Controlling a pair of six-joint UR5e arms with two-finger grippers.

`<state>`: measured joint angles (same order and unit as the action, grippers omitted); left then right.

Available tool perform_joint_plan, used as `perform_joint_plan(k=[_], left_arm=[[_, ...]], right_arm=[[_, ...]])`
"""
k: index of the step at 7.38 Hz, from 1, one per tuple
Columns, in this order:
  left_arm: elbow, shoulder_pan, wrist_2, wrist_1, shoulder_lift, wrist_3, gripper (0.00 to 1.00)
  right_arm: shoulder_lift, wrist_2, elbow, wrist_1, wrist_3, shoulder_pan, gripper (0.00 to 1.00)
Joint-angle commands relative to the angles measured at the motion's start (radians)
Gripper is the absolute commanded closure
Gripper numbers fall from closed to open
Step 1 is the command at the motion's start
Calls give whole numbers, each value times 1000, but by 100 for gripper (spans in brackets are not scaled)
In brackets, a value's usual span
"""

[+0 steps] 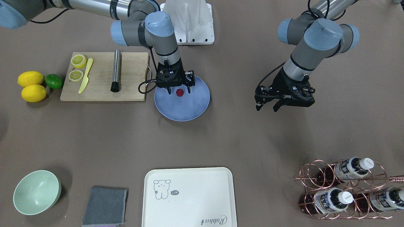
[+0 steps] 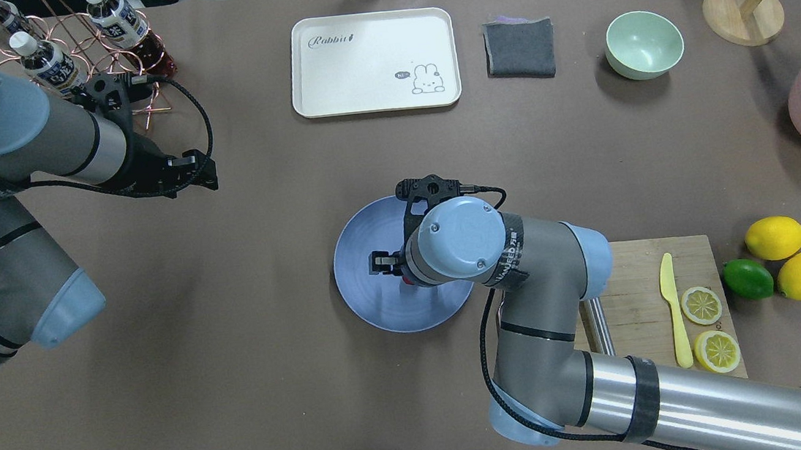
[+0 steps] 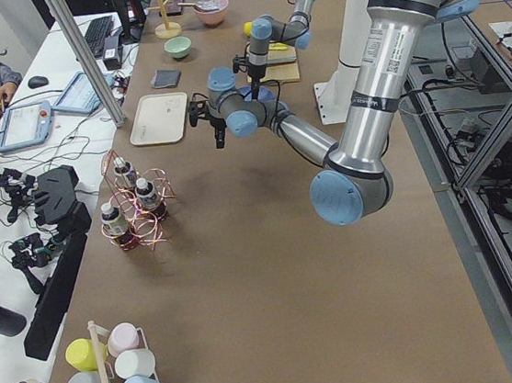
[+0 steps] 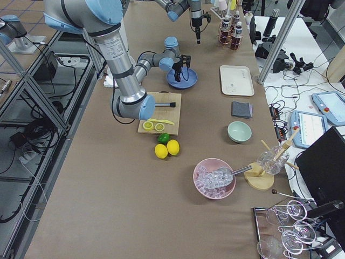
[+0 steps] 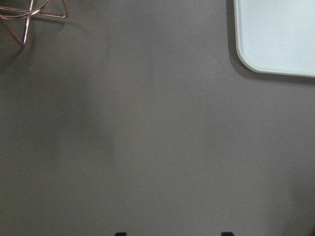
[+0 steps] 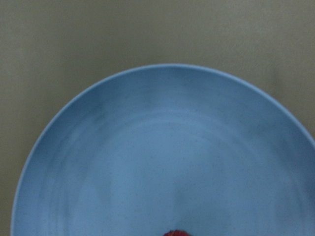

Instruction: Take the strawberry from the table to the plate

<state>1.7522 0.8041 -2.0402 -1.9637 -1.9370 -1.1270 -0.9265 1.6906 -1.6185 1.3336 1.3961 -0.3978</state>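
Observation:
The dark-red strawberry (image 1: pixel 179 92) lies on the round blue plate (image 1: pixel 186 110), toward the plate's robot side. My right gripper (image 1: pixel 179 90) hangs straight down over it, open, one finger on each side of the berry and apart from it. The right wrist view shows the plate (image 6: pixel 162 147) filling the frame, with the strawberry (image 6: pixel 177 232) just at the bottom edge. In the overhead view the right wrist hides the berry on the plate (image 2: pixel 379 308). My left gripper (image 1: pixel 267 107) hovers open over bare table (image 1: pixel 240 135), holding nothing.
A wooden cutting board (image 1: pixel 104 75) with lemon slices, a yellow knife and a metal cylinder sits beside the plate. Beyond it lie two lemons (image 1: pixel 31 86) and a lime. A cream tray (image 1: pixel 189 195), green bowl (image 1: pixel 36 191), grey cloth (image 1: pixel 105 201) and bottle rack (image 1: pixel 347 189) line the far edge.

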Motion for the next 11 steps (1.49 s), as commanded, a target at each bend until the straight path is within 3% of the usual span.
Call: perform_joint_plan(k=[1,3,4,5,7,9,11], left_arm=[[7,20,-20,17,12,9,28],[24,122,-92,43,67,138,28],[42,179,-150,45,117,239,28],[38,267,-222,48,157,345,8],[49,459,-323,161,232,631,3],[41,590,-370,238,300,887,3],[35,635,-362,236,378,946,3]], right_arm=[[-32,58,-96,88,-23,-89,0],[-165,261,-231,162,-234,-305,0],[-252,362,-236,162,-403,-422,0],[-353,459,-230,165,-606,-569,0],[-522,646,-117,162,-1080,-874,0],[-594,685,54,167,-1453,-1121,0],[-609,680,109,164,-1502,-1199,0]])
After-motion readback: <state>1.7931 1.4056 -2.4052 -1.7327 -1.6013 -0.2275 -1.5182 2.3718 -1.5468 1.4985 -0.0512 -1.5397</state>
